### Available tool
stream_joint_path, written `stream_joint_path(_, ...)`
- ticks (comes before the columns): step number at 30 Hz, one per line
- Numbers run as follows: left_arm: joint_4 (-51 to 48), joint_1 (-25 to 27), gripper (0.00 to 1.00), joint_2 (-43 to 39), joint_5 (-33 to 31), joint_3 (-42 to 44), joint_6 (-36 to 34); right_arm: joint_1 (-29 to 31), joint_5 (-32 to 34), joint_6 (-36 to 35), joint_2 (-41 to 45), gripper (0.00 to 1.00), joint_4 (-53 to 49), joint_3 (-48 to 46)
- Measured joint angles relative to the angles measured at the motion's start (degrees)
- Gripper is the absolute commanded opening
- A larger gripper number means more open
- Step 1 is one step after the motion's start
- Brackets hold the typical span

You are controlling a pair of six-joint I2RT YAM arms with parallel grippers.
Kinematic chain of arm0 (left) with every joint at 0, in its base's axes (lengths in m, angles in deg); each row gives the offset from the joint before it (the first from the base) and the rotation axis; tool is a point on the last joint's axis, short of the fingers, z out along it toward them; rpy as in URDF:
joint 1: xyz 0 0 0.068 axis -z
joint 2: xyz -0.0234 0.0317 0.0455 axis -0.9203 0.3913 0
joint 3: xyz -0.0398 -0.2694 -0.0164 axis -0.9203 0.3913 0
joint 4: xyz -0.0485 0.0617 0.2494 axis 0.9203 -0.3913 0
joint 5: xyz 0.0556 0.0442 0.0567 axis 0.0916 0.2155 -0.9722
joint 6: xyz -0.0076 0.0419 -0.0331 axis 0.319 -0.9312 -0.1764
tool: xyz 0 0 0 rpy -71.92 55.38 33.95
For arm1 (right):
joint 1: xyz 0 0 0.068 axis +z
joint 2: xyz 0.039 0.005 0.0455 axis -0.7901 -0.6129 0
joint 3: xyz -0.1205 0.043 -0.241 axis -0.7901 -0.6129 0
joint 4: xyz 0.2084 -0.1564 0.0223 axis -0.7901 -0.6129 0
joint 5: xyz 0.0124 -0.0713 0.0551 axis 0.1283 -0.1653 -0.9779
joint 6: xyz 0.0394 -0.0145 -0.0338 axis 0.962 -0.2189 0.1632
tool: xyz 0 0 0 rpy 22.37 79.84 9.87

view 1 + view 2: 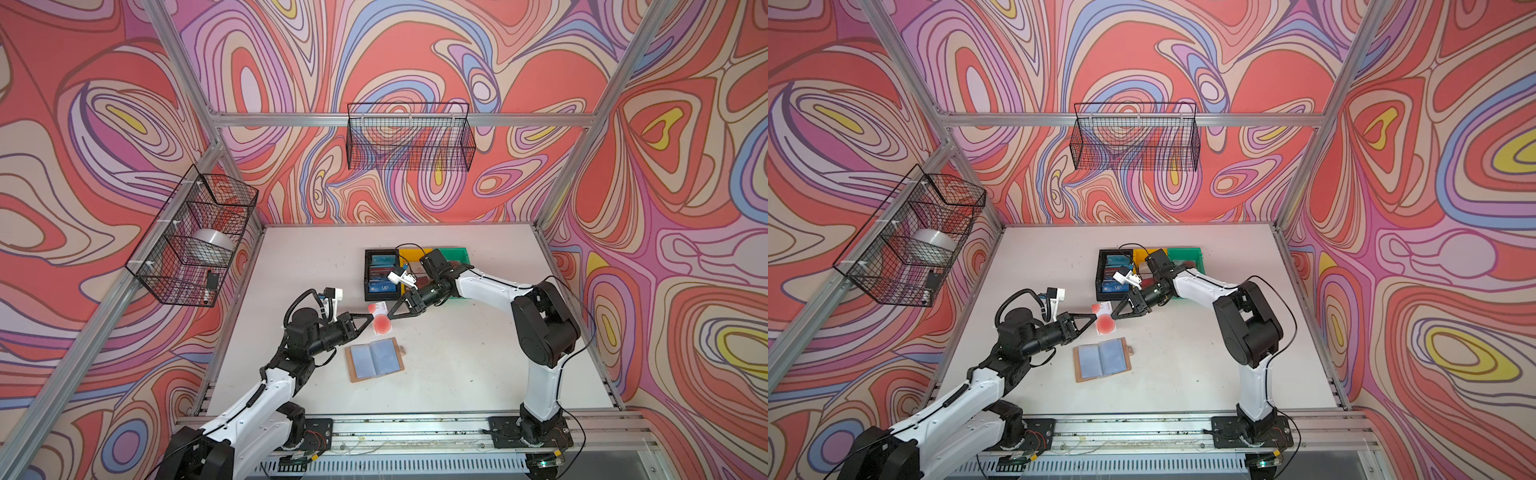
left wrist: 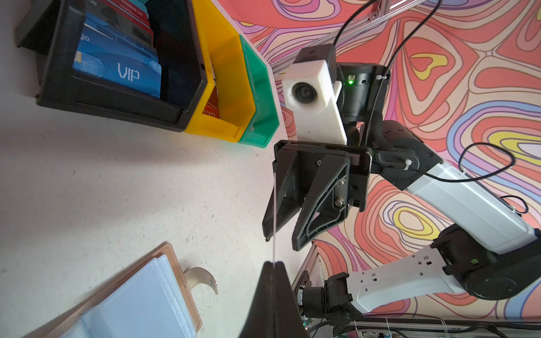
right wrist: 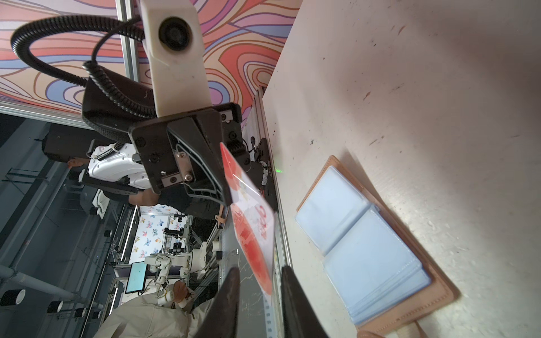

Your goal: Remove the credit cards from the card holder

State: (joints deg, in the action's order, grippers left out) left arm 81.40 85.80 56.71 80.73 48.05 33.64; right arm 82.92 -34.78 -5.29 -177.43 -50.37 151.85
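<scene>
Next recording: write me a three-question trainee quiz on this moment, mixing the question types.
1. Fill in: the card holder lies ____ on the table.
2. True or false: the right gripper has its jaws apart, with the white card with the red disc between them.
3. What is clamped shut on that card? A) left gripper B) right gripper C) card holder
Key: 1 open; 2 true; 3 A.
</scene>
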Motion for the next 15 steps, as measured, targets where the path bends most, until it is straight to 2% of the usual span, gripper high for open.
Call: stream_joint_path(15,1.92,0.44,0.00,2.19,-0.02,0.00,0.68,-0.04,-0.66,1.49,0.00,0.16,1.90,-0.55)
